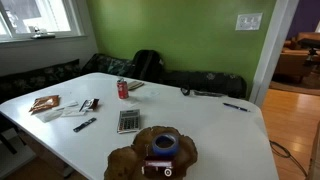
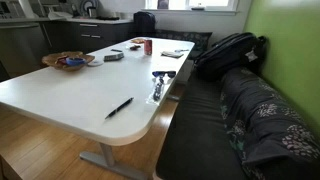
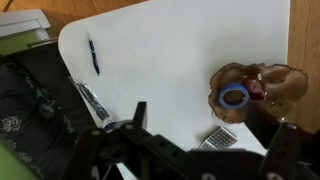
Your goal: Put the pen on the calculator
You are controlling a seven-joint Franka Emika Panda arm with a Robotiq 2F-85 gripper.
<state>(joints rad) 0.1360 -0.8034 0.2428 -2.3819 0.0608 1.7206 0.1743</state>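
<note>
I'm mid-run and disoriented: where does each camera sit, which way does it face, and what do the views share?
Exterior view: at a table end, facing the green wall; calculator and pen visible; no robot parts.
Exterior view: low by the pen's corner, looking along the table toward the kitchen; no robot parts.
Wrist view: high above, looking down; end effector at the bottom, open.
Shared: all show the pen, wooden bowl and table.

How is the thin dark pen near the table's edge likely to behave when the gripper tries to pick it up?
The pen looks slender and straight, so probably stiff and light. Lying flat on the smooth white table, it may roll or skid if nudged. It sits near the rounded edge, so a push could send it off.
</note>
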